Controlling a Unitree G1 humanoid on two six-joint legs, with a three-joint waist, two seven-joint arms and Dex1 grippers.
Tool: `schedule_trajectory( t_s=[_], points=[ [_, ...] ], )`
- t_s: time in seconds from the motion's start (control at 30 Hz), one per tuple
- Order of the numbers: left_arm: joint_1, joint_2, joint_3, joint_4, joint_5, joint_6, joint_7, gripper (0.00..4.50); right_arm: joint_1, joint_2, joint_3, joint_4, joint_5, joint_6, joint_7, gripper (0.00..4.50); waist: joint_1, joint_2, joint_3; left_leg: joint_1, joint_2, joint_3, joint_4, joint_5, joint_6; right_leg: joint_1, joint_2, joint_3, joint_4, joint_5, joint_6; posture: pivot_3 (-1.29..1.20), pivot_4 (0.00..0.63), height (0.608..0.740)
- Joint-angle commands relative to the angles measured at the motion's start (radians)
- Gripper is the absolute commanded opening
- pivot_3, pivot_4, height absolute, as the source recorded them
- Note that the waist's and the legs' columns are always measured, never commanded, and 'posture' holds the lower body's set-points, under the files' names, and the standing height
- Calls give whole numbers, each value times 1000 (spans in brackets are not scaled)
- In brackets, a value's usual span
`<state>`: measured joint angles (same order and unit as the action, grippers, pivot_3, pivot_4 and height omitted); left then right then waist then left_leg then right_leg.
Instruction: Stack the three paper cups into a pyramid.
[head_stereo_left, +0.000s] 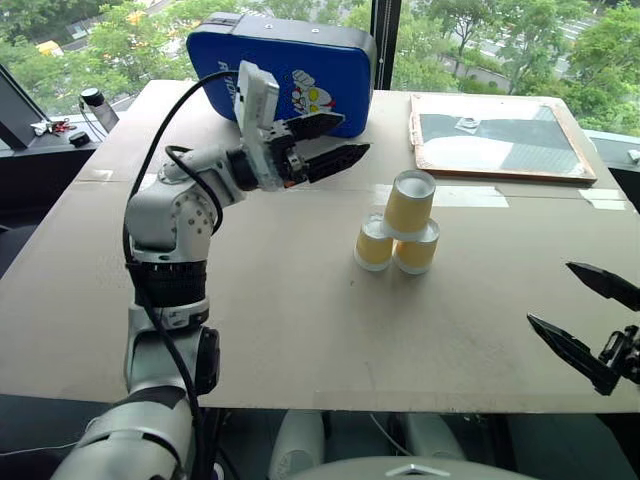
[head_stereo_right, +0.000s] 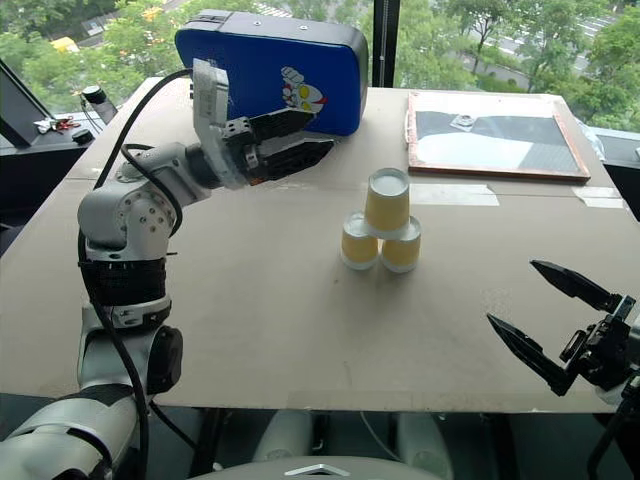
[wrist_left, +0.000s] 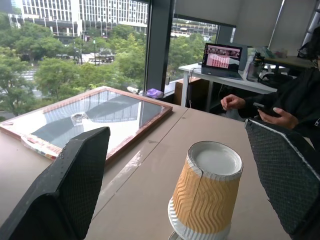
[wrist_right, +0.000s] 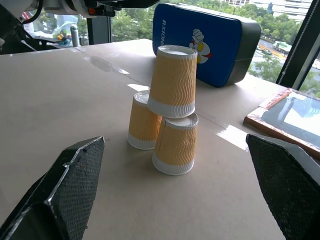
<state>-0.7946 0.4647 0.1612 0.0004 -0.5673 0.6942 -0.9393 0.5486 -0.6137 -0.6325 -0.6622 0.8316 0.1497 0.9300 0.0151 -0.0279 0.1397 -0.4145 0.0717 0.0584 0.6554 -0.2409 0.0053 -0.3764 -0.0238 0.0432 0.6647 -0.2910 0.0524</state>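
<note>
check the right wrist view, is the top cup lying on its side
No, the top cup stands upside down, a bit tilted, resting on the two base cups below it.

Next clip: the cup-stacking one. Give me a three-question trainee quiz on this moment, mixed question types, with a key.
1. True or false: the top cup rests upside down across the two base cups.
2. Multiple choice: what does the left gripper hold? A) a cup B) the blue case C) nothing
3. Short answer: what lies on the table beyond the pyramid, to the right of the blue case?

Key
1. True: its white flat base faces up and its rim sits on both lower cups.
2. C: its fingers are spread, up and left of the stack, clear of it.
3. A flat framed board. The right gripper is open too, well above the table's right side, toward the front.
</note>
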Motion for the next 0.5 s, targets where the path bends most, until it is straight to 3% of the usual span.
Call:
schedule_trajectory(
  t_s=[0.03, 0.2, 0.5],
  points=[
    [73, 4, 50, -61, -25, -59, 28, 4440, -33, -6, 15, 17, -15, -4, -3, 4500, -1, 0, 0, 0, 0, 0, 0, 0, 0, 0, 0, 0, 0, 0, 0, 0, 150, 740],
    [264, 41, 103, -143, -105, -37, 0, 4440, -48, -15, 31, 75, -60, -3, 13, 4500, -2, 0, 0, 0, 0, 0, 0, 0, 0, 0, 0, 0, 0, 0, 0, 0, 150, 740],
    [766, 241, 158, -172, 3, -186, -106, 4440, 41, -25, 26, 271, -278, -43, 14, 4500, -2, 1, 0, 2, 0, 2, -2, 0, 0, 0, -2, 0, -1, 0, -1, 0, 150, 740]
  ],
)
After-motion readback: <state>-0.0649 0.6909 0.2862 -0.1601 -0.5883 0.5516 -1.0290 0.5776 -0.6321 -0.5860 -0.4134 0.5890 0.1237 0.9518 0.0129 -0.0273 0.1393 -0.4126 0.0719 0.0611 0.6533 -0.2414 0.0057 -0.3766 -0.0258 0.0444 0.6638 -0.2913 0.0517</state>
